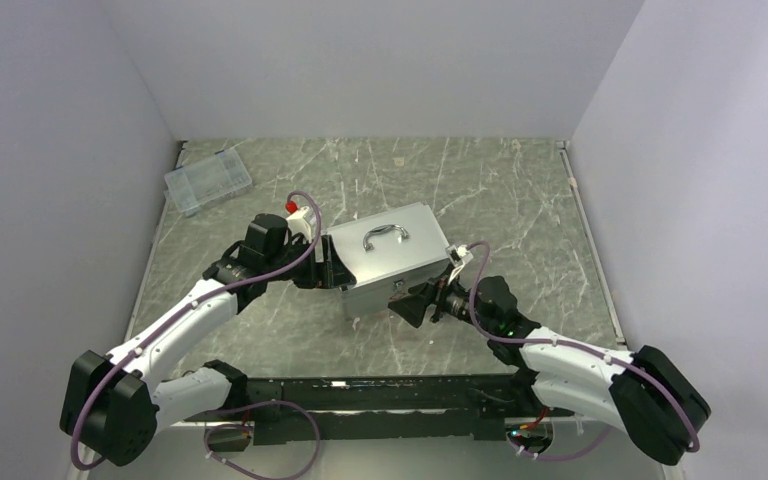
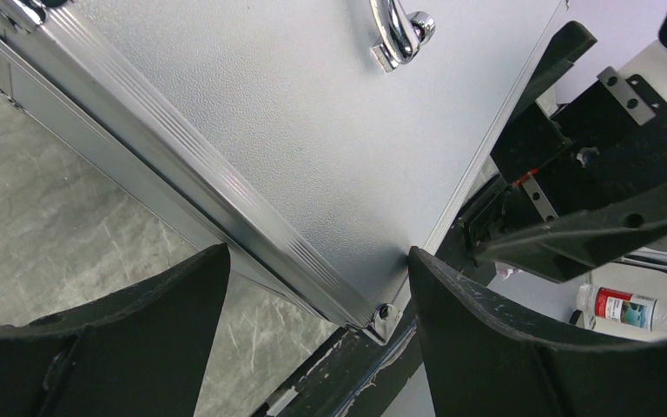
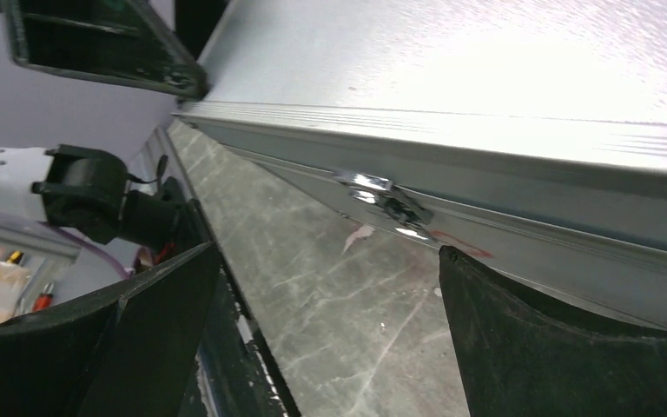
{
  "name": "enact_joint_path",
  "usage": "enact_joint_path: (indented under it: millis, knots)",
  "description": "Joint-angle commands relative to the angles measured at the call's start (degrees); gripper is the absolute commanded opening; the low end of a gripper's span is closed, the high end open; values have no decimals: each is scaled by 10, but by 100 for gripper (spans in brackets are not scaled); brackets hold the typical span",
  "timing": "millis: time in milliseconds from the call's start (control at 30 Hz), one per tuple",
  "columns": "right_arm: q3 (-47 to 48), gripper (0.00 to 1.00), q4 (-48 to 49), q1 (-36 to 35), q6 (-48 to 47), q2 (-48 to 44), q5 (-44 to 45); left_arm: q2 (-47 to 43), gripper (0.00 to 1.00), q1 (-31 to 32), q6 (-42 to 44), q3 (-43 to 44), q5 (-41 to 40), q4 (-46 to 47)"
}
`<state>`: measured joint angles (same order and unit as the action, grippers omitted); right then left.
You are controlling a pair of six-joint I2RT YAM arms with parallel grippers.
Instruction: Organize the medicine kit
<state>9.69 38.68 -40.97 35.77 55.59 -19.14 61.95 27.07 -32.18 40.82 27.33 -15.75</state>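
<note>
The medicine kit (image 1: 392, 262), a silver-grey metal case with a curved handle (image 1: 384, 235) on its shut lid, stands at the table's middle. My left gripper (image 1: 327, 265) is open at the case's left end. In the left wrist view (image 2: 317, 287) a corner of the case (image 2: 313, 130) lies between its fingers (image 2: 139, 321). My right gripper (image 1: 412, 304) is open and empty, low at the case's front right. In the right wrist view (image 3: 326, 295) the case front (image 3: 504, 87) and its latch (image 3: 386, 201) lie just ahead of it.
A clear plastic compartment box (image 1: 207, 180) lies at the back left corner. White walls close in the table on three sides. A black rail (image 1: 380, 385) runs along the near edge. A small bottle (image 2: 625, 306) shows beyond the table in the left wrist view.
</note>
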Motion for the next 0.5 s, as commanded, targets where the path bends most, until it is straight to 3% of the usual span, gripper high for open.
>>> enact_joint_path:
  millis: [0, 467]
  knots:
    - [18, 100, 21, -2, -19, 21, 46, -6, 81, 3, 16, 0, 1, -19]
    - [12, 100, 135, 1, -63, 88, 20, -2, 81, 4, 22, 3, 1, -21]
